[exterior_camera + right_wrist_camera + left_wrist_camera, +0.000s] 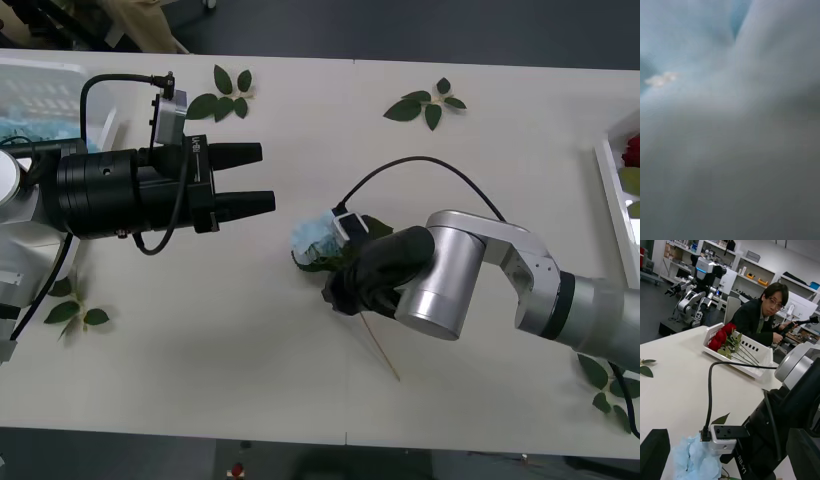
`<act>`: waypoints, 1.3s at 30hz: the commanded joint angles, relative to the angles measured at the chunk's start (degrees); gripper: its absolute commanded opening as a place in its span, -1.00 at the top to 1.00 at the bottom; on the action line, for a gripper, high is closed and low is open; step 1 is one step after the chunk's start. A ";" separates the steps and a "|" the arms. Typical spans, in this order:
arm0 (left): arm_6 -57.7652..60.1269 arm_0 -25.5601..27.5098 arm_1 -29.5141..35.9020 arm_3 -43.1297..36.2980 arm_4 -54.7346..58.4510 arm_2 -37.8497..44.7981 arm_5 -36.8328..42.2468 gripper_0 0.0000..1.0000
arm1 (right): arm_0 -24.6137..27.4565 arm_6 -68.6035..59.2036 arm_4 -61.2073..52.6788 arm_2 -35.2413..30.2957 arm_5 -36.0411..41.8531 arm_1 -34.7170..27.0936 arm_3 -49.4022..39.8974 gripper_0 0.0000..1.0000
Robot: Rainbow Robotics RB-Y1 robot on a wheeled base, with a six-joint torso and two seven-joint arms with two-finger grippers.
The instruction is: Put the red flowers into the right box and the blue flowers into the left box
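One of the blue flowers [312, 243] lies mid-table, its pale stem [381, 352] trailing toward the front edge. My right gripper [338, 285] is down on its leaves just behind the head, and pale blue petals [730, 112] press up against the right wrist camera. My left gripper [265, 178] hovers open to the left of the flower, its black fingers [655, 450] spread wide, and from there I see the flower head [696, 461]. The left box [40, 85] holds a blue flower [15, 125]. The right box [612, 190] [752, 369] holds several red flowers [720, 335].
Loose green leaf sprigs lie at the far side [225, 95] [428, 103], the front left [75, 312] and the front right [610, 385]. A black cable [420, 165] arcs over the right wrist. A seated person is behind the right box.
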 commanded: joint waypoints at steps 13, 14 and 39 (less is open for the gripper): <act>-1.57 0.32 0.82 -1.75 0.24 -0.40 0.30 -0.81 | -1.54 -1.29 1.00 1.61 -3.48 1.76 3.26 0.08; -1.57 0.32 0.82 -1.75 0.24 -0.40 0.30 -0.81 | -1.54 -1.29 1.00 1.61 -3.48 1.76 3.26 0.30; -1.57 0.32 0.82 -1.75 0.24 -0.40 0.30 -0.80 | -1.89 -1.20 -3.92 -1.56 -12.70 -13.62 -8.51 1.00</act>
